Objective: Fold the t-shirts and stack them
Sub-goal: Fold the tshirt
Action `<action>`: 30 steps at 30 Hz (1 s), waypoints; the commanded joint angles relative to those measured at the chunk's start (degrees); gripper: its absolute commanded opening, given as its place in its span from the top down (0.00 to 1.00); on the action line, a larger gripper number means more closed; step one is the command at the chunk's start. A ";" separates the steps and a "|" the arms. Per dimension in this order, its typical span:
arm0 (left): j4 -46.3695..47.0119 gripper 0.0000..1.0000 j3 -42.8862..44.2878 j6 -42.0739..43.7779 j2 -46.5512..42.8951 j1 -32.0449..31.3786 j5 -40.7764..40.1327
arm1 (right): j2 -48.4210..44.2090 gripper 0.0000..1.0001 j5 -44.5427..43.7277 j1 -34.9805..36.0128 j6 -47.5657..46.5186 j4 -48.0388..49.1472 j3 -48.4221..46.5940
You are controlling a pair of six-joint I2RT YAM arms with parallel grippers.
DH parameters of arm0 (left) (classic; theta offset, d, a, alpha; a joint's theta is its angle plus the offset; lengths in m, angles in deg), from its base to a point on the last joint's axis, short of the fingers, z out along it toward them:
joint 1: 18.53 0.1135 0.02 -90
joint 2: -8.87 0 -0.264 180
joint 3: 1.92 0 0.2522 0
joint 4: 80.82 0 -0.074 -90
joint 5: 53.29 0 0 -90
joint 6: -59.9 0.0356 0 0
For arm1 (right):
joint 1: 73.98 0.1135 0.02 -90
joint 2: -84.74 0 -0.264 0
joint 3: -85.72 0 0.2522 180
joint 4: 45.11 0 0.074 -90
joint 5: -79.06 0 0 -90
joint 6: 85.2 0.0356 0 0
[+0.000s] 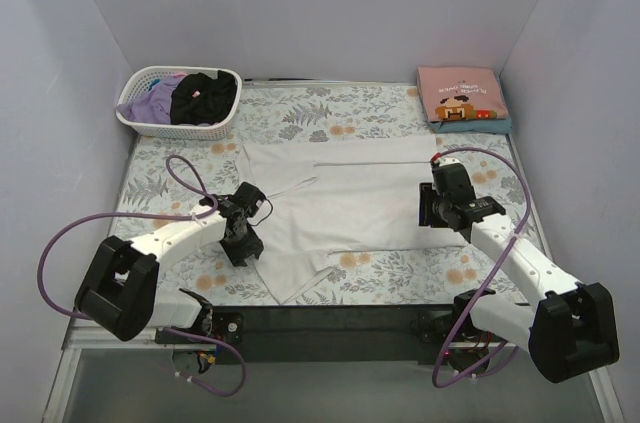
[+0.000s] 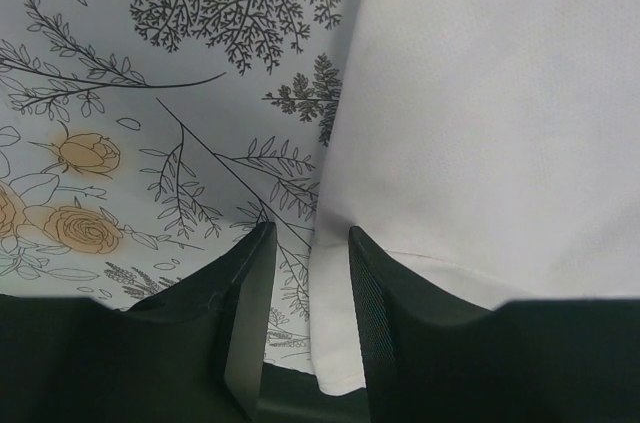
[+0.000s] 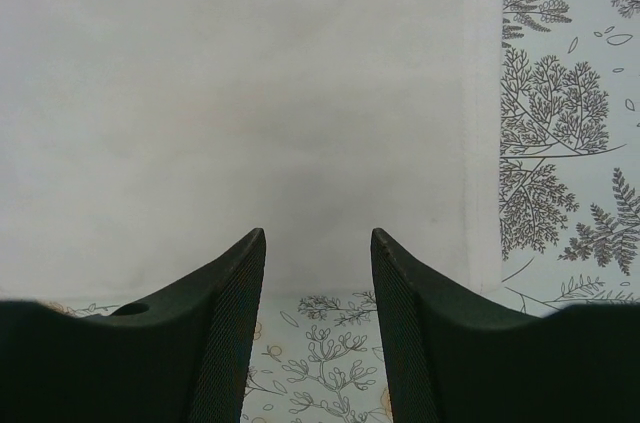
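A plain white t-shirt lies partly folded in the middle of the floral table cloth. My left gripper is open and low at the shirt's left edge. In the left wrist view my left gripper straddles that edge, and the white cloth lies between the jaws beside the right finger. My right gripper is open at the shirt's right edge. In the right wrist view my right gripper hovers over the edge of the white cloth, empty.
A white slotted basket at the back left holds a black tee and a lavender one. A folded pink cartoon-print tee lies on a teal one at the back right. Walls enclose three sides.
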 commanded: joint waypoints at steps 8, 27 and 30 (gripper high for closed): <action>1.33 0.74 -2.24 -1.26 1.22 -0.28 -2.14 | -2.32 0.46 -1.02 -3.03 1.85 -0.43 1.26; 6.25 1.00 -4.35 1.90 -1.58 -0.19 -1.00 | 3.83 0.48 11.37 -26.40 3.08 -6.94 3.46; 6.60 1.00 -4.53 1.82 -2.29 -0.19 -1.00 | 5.23 0.48 11.55 -27.81 3.34 -6.33 4.43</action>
